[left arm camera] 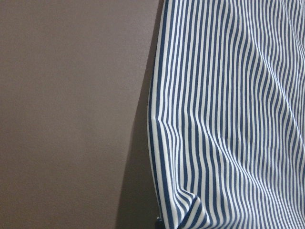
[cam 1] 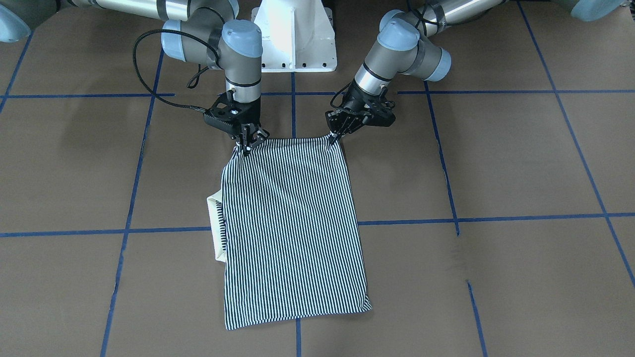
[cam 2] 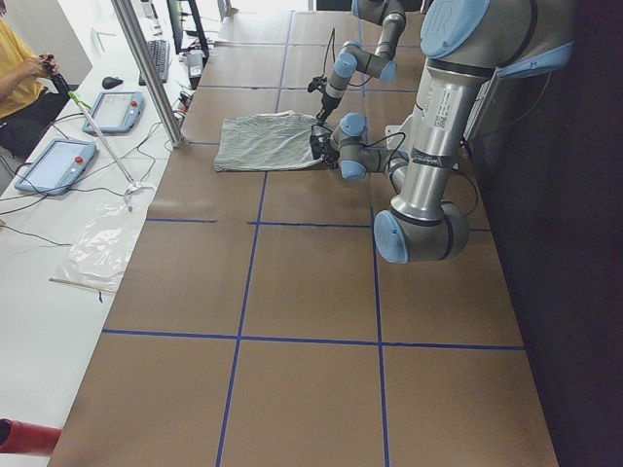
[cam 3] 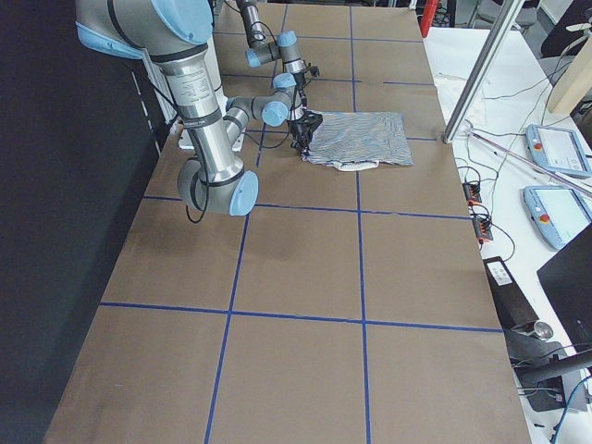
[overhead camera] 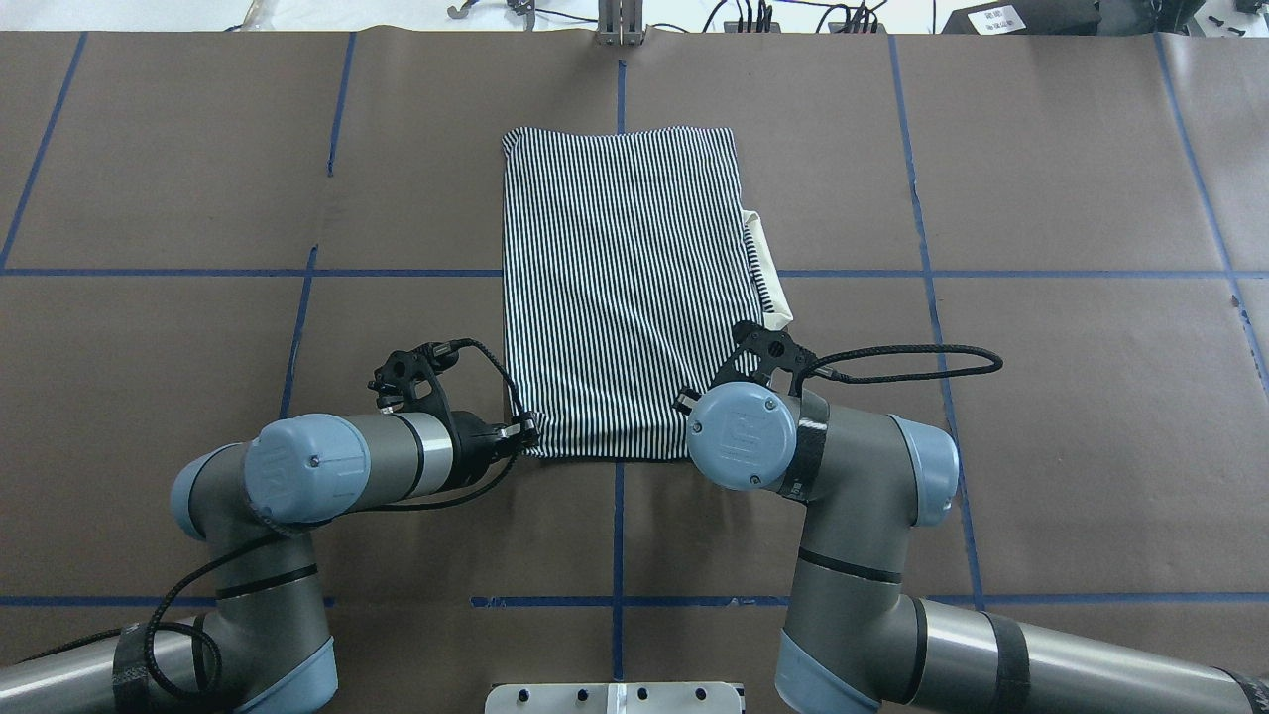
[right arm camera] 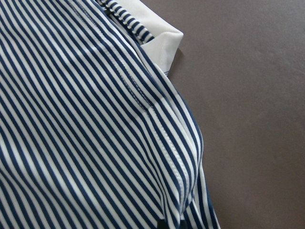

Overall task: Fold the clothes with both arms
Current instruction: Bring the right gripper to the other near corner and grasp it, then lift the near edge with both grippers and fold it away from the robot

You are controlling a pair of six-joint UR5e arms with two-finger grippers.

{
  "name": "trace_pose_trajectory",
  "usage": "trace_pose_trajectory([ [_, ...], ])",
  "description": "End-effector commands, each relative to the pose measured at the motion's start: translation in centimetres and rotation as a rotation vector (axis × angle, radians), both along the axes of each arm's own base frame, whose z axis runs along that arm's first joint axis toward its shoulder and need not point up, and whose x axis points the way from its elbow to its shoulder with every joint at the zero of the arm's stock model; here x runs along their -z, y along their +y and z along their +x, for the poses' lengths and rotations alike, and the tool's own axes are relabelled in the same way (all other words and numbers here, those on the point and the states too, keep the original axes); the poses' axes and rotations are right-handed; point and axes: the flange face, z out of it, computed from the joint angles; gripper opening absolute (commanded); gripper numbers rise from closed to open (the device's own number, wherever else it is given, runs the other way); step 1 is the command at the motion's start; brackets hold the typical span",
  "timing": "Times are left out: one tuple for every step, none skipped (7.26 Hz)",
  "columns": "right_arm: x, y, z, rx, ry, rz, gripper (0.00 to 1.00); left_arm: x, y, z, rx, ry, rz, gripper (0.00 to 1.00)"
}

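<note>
The clothes are one navy-and-white striped polo shirt (cam 1: pixel 292 228) (overhead camera: pixel 625 288), folded into a tall rectangle and flat on the brown table. Its cream collar (cam 1: pixel 214 228) (overhead camera: pixel 768 268) (right arm camera: pixel 162 43) sticks out at the side nearer my right arm. My left gripper (cam 1: pixel 333 139) (overhead camera: pixel 525 431) is shut on the shirt's near corner, which is drawn up to a point. My right gripper (cam 1: pixel 248 144) is shut on the other near corner; in the overhead view its wrist hides the fingertips. Both wrist views show striped cloth (left arm camera: pixel 214 119) close up.
The white pedestal base (cam 1: pixel 295 34) stands between the arms. Blue tape lines (cam 1: pixel 496 217) cross the brown table cover. At the far side are a metal pole (cam 2: pixel 146 68), two tablets (cam 2: pixel 58 161), a plastic bag (cam 2: pixel 97 248) and a seated person (cam 2: pixel 19 88).
</note>
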Motion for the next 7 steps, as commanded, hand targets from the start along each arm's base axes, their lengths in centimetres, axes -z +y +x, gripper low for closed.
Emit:
trace_pose_trajectory([
  [1.3,0.0,0.8,-0.008,-0.032,0.007,0.0,1.4,0.4,-0.8,-0.013,0.026,0.009,0.0],
  [3.2,0.5,2.5,-0.01,-0.071,0.02,0.0,3.2,0.9,-2.3,-0.026,0.043,0.012,0.0],
  [5.2,1.0,5.1,-0.016,-0.102,0.029,0.0,6.3,1.9,-4.6,-0.044,0.037,0.003,0.0],
  [8.6,3.7,8.5,-0.001,-0.1,0.011,0.0,10.1,3.4,-7.8,-0.063,0.023,-0.008,0.0],
  [11.7,7.2,11.9,0.007,-0.138,-0.015,0.0,13.6,5.0,-11.6,-0.071,0.011,-0.017,0.0],
  [13.8,10.4,14.7,0.023,-0.165,-0.039,0.0,16.6,7.0,-16.1,-0.097,0.004,-0.035,0.0],
  [14.3,11.1,15.0,0.026,-0.163,-0.045,0.0,17.4,8.1,-17.7,-0.115,-0.031,-0.055,0.0],
])
